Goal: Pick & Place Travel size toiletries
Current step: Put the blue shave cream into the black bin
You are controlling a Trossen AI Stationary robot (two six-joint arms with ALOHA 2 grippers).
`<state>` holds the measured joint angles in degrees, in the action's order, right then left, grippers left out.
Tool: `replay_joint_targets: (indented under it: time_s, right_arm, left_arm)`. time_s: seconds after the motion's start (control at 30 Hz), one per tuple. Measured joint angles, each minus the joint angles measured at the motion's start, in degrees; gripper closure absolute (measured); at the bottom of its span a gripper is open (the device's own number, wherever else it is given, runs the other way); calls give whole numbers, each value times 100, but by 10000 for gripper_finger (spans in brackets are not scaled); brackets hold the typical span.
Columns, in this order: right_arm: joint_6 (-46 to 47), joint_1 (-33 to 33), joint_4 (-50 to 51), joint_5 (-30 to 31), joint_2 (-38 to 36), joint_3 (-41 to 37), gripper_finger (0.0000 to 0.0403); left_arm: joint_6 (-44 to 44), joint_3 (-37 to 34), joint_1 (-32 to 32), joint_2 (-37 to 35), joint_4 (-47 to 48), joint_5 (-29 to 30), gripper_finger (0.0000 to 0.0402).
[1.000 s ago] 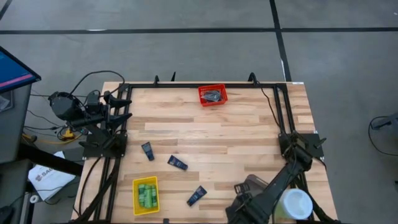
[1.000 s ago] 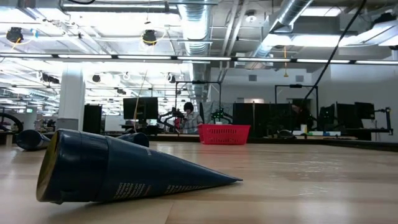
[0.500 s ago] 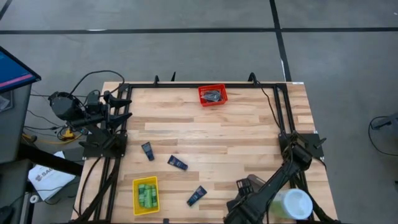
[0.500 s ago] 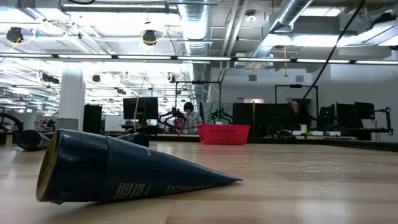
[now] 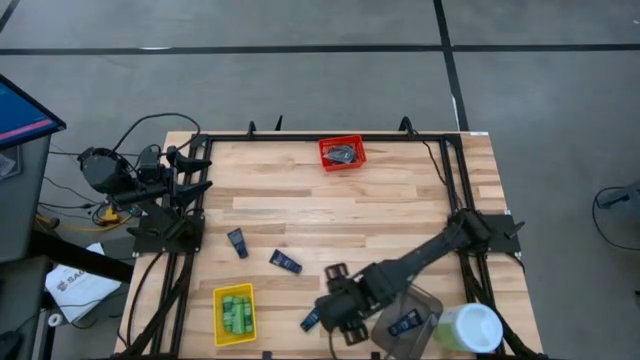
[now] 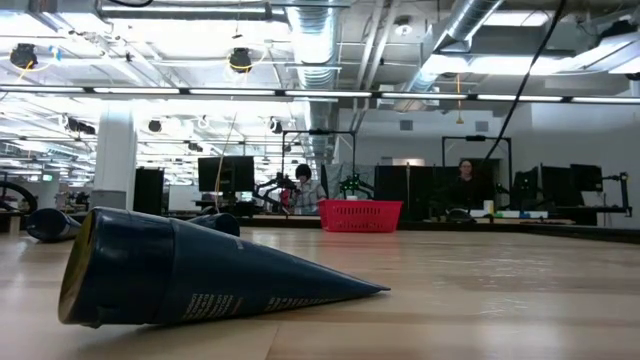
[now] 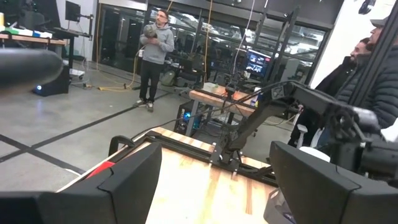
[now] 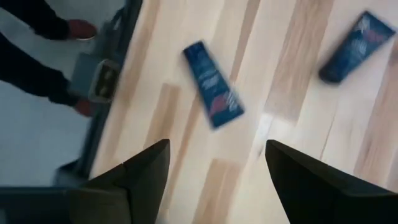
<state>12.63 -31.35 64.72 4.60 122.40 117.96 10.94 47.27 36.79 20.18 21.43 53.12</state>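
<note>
A: Which step is in hand?

B: A reach for the next dark blue tube is judged to be under way. The right arm (image 5: 420,268) is stretched across the bench (image 5: 330,210), and the right jaws are held spread wide with nothing between them. They are placed just beside the nearest tube (image 5: 314,317), close to the bench's near edge.

A: Where are the other toiletries found?

B: One blue tube (image 5: 405,322) is seen lying inside the grey container (image 5: 428,300), next to the big pale tub (image 5: 476,328). Two more tubes (image 5: 237,242) (image 5: 285,262) are left flat on the wood, well apart from the container. The green bottles (image 5: 236,311) are gathered in the yellow bin (image 5: 218,312).

A: And the left arm?

B: The left arm (image 5: 150,190) is parked at the bench's left edge. The left jaws are also held released, and nothing is gripped.

A: What is called for next?

B: The open jaws need to be centred over the near tube and turned so that its narrow width is spanned. A descent to the wood is then required before they are clenched. In the right wrist view a tube (image 8: 213,93) is seen ahead of the fingers (image 8: 149,174) rather than between them, so some advance appears to be needed. After that, a lift and a carry to the grey container is judged to follow.
</note>
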Motion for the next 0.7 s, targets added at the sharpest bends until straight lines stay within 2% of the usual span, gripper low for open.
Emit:
replay_joint_targets:
  time_s: [0.3,0.6,0.7]
  right_arm:
    - [-881,344,-1142,-176,693,35,145]
    - [-1070,316,-1639,-306,1202,86,145]
    - [-1114,269,-1499,-301,1347,14,145]
  left_arm:
    - [2,0,-1,2,-8,0,105]
    - [4,-2,1,7,1,0,105]
    - [4,-2,-1,7,-2,2,105]
